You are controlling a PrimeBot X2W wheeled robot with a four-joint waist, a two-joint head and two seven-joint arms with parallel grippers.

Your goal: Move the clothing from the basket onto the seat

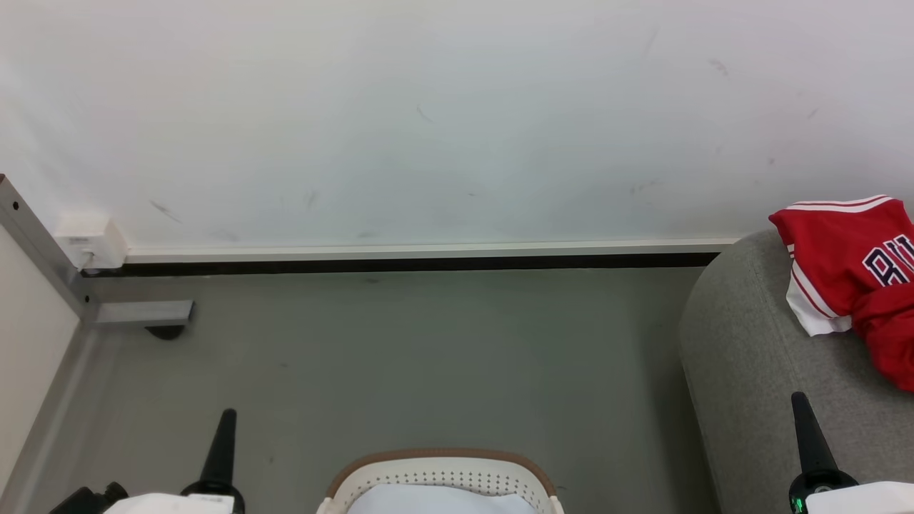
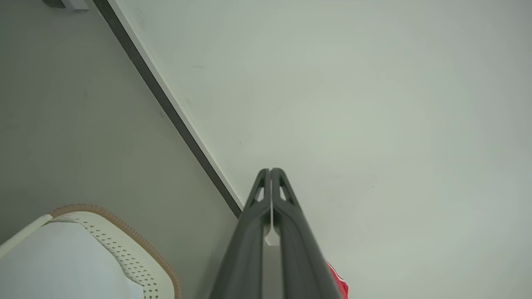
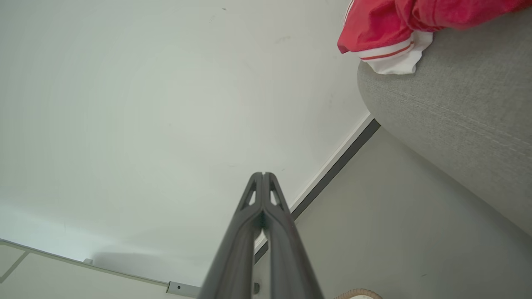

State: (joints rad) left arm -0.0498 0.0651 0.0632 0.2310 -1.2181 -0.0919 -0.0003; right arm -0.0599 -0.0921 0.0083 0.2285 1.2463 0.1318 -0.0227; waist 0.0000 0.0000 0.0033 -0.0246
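Clothing [image 1: 850,250], 1 heap, lies on 1 seat [image 1: 742,371]; left end effector [image 2: 270,171] and right end effector [image 3: 263,174] closed.

A crumpled bright red jersey [image 1: 850,264] with white-and-red striped trim lies on the rounded light-grey fabric seat [image 1: 750,371] at right of frame; an oval, brown-rimmed cream perforated basket [image 1: 443,455] sits upright at bottom centre.

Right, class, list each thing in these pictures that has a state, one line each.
clothing: crumpled, lying on the seat.
seat: bears the clothing near its corner.
basket: upright on the floor, a pale thing inside.
left gripper: shut, empty.
right gripper: shut, empty.
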